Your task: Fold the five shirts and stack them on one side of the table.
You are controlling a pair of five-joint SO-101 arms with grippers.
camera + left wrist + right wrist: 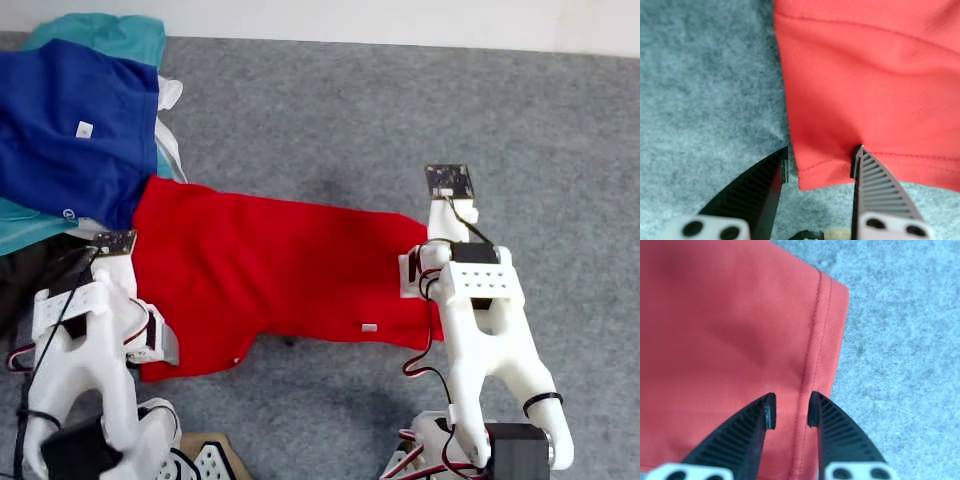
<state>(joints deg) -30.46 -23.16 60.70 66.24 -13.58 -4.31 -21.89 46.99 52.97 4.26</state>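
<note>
1. The red shirt [280, 270] is spread flat on the grey table cover [420, 120] and is stretched between the two arms. Its cloth is a fine mesh knit, and a stitched hem runs along its edge.
2. The left gripper [821, 162] is about half open and closing, and nothing is gripped. A hemmed corner of the red shirt lies between its fingers. One fingertip is over bare cover just beside the cloth edge, and the other is over the hem.
3. The right gripper [792, 410] is parted by a narrower gap and nothing is clamped. Red cloth lies under both fingertips, the hem seam runs just beside one of them, and the shirt's corner lies beyond the tips.
4. Weave and stitching are made out in the wrist views. In the high view most of the shirt's outline is given. There a blue shirt [70, 150] is also seen lying on a teal shirt [110, 35], beyond the left arm and touching the red shirt's far corner.
</note>
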